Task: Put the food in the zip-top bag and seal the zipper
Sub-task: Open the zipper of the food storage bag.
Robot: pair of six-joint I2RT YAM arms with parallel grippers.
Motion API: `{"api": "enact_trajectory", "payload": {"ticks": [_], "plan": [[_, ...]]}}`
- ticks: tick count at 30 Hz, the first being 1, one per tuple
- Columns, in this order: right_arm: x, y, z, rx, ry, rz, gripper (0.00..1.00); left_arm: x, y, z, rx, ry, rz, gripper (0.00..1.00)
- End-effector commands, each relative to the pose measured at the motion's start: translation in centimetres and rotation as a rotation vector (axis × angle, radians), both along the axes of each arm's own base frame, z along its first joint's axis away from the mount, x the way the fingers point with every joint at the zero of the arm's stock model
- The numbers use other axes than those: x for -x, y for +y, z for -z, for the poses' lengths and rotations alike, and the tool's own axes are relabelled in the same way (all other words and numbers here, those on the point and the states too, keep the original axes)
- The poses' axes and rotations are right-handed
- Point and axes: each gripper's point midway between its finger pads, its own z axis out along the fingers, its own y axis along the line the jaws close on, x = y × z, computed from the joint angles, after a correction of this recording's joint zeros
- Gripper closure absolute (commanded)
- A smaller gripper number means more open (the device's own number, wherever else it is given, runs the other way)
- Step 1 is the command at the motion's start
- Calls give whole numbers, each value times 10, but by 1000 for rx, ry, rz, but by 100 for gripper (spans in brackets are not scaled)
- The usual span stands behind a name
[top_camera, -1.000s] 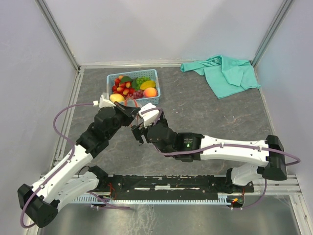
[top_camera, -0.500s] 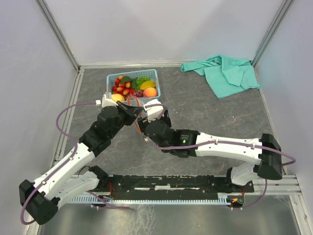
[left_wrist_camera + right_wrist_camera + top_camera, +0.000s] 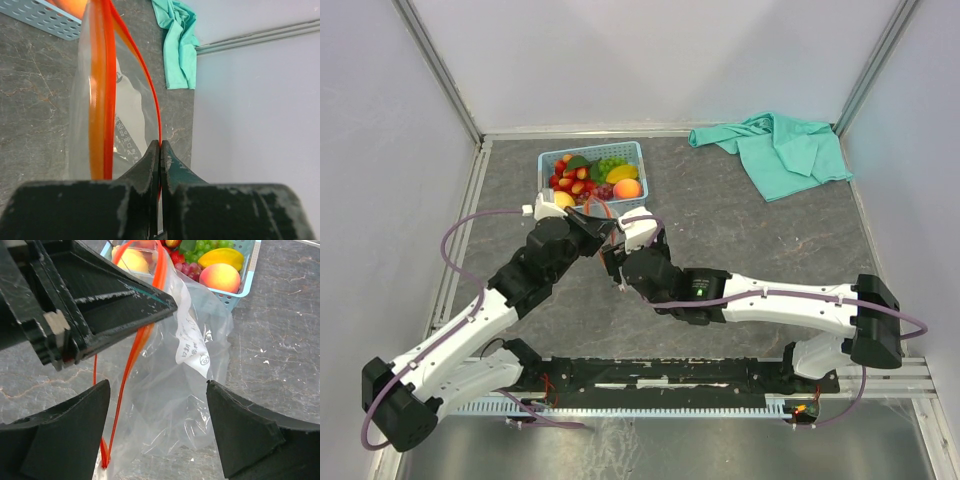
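Since a second ago your left gripper (image 3: 160,149) has crept rightward, staying pinched on one strip of the zipper (image 3: 100,75), so the bag (image 3: 175,405) hangs just before the basket that holds the food (image 3: 595,175). The zipper's long axis runs from that gripper toward the basket, strips bowed apart, mouth gaping. Your right gripper (image 3: 157,386) has followed rightward, jaws wide either side of the bag.
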Motion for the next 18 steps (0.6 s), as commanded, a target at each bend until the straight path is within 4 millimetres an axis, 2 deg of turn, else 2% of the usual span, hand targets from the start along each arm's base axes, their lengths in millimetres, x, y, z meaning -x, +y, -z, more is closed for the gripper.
{"api": "enact_trajectory", "payload": {"ticks": [1, 8, 13, 16, 18], "plan": [[-9, 0, -11, -88, -32, 52, 15, -8, -6, -22, 80, -32, -34, 97], [-23, -20, 5, -24, -66, 143, 23, -6, -8, -17, 66, -22, -39, 97], [-24, -19, 17, 2, -53, 138, 32, -3, -9, -12, 72, -8, -41, 97], [-25, -22, 21, 33, -56, 137, 41, -3, -10, -13, 68, -11, -30, 97], [-25, -26, 20, 55, -67, 136, 51, -1, -10, -13, 54, -12, -23, 95]]}}
